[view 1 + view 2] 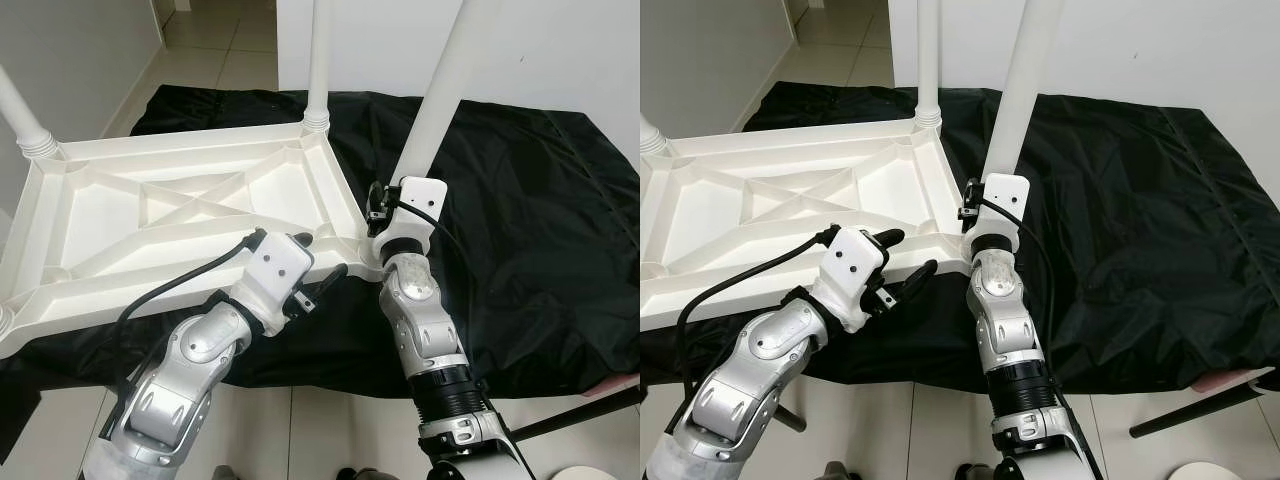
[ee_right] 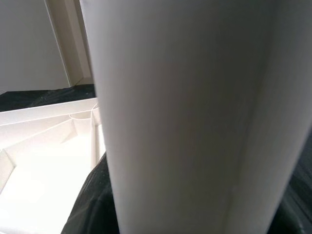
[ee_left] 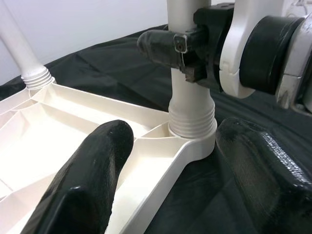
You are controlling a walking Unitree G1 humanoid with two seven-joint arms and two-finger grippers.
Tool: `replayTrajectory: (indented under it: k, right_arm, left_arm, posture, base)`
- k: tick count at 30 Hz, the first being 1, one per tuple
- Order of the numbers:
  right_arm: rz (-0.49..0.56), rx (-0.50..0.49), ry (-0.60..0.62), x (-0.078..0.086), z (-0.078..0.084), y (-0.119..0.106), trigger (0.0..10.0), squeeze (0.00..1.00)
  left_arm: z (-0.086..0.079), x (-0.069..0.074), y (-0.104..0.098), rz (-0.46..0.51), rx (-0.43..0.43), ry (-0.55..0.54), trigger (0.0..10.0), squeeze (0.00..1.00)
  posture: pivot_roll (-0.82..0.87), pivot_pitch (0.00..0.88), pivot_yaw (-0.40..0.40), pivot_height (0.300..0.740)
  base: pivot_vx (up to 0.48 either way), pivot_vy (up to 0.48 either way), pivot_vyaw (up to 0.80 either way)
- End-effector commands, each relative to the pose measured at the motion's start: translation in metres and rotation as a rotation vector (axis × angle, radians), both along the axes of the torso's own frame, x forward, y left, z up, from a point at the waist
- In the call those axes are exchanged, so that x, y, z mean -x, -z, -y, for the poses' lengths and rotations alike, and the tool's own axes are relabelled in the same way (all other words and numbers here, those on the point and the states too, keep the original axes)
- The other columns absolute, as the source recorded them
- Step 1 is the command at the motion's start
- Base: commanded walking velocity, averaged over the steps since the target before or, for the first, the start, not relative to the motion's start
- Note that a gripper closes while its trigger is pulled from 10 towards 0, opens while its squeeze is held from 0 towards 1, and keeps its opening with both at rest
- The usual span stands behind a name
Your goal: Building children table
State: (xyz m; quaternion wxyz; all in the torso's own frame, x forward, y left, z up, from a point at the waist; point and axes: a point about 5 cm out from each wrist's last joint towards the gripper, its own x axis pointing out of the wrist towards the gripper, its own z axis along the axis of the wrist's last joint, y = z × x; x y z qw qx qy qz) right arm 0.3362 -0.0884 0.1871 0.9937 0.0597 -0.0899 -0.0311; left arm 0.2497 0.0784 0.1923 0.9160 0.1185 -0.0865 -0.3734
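Note:
A white plastic children's table top (image 1: 110, 215) lies upside down on a black cloth. Three white legs stand up from its corners: one at the far left (image 1: 20, 115), one at the far right (image 1: 318, 60) and one at the near right (image 1: 440, 90). My right gripper (image 1: 392, 196) is shut on the near right leg (image 3: 187, 97) just above its threaded socket; that leg (image 2: 195, 117) sits close against the right wrist camera. My left gripper (image 1: 908, 253) stands open astride the table's near rim beside that corner, one finger (image 3: 92, 180) over the ribbed underside and the other outside the rim.
The black cloth (image 1: 540, 220) spreads far to the right over a work table on a tiled floor (image 1: 320, 430). A white wall rises behind it, with a passage at the far left. A dark bar (image 1: 580, 415) and a pink edge (image 1: 620, 385) lie at the near right.

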Motion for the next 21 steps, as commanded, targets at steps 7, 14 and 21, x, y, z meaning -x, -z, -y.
replayTrajectory:
  k: [7, 14, 21]
  right_arm:
    - [-0.192, -0.046, 0.074, 0.0, -0.002, 0.031, 10.0, 0.0]
    - [-0.002, -0.046, -0.039, 0.003, 0.003, 0.014, 10.0, 1.0]
    - [0.057, -0.048, -0.098, 0.001, 0.013, 0.01, 10.0, 1.0]
  left_arm:
    - [0.0, -0.001, 0.0, 0.001, -0.002, -0.023, 10.0, 0.0]
    - [0.001, 0.0, 0.0, 0.003, 0.006, -0.032, 10.0, 0.0]
    - [0.002, 0.0, 0.0, 0.003, 0.008, -0.033, 10.0, 0.0]
  posture:
    - [0.0, 0.114, -0.022, 0.74]
    - [0.0, 0.112, -0.032, 0.74]
    - [0.0, 0.109, -0.033, 0.74]
  base:
    - [0.0, 0.0, 0.0]
    - [0.0, 0.0, 0.0]
    - [0.0, 0.0, 0.0]
